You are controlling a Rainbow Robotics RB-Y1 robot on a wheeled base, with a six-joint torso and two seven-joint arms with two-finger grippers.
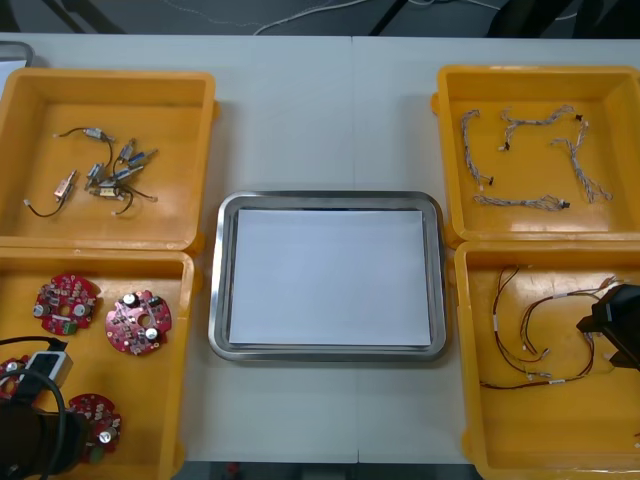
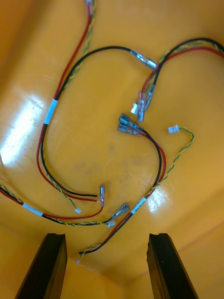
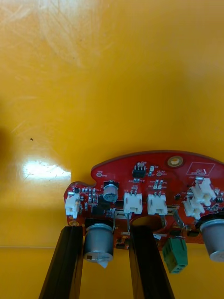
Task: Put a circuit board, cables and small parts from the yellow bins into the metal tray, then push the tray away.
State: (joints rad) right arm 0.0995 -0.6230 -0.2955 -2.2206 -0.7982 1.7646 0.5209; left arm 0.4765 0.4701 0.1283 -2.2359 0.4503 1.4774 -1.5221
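Note:
My left gripper (image 3: 105, 231) is low in the near left yellow bin (image 1: 175, 400), closing on a round red circuit board (image 3: 154, 187); its fingers straddle a silver cylinder at the board's edge. In the front view this gripper (image 1: 25, 385) sits at the bin's left side, over the partly hidden board (image 1: 10, 366). Three more boards (image 1: 138, 321) lie nearby. My right gripper (image 2: 106, 238) hangs open above the red and yellow cables (image 2: 116, 140) in the near right bin (image 1: 560, 440); it is the dark gripper (image 1: 610, 325) at the right edge. The metal tray (image 1: 225, 300), white inside, holds nothing.
The far left bin (image 1: 30, 220) holds small metal parts (image 1: 105, 175) with black cables. Twisted blue and white cables (image 1: 530, 160) lie in the far right bin (image 1: 450, 150). Bare table stretches beyond the tray's far side.

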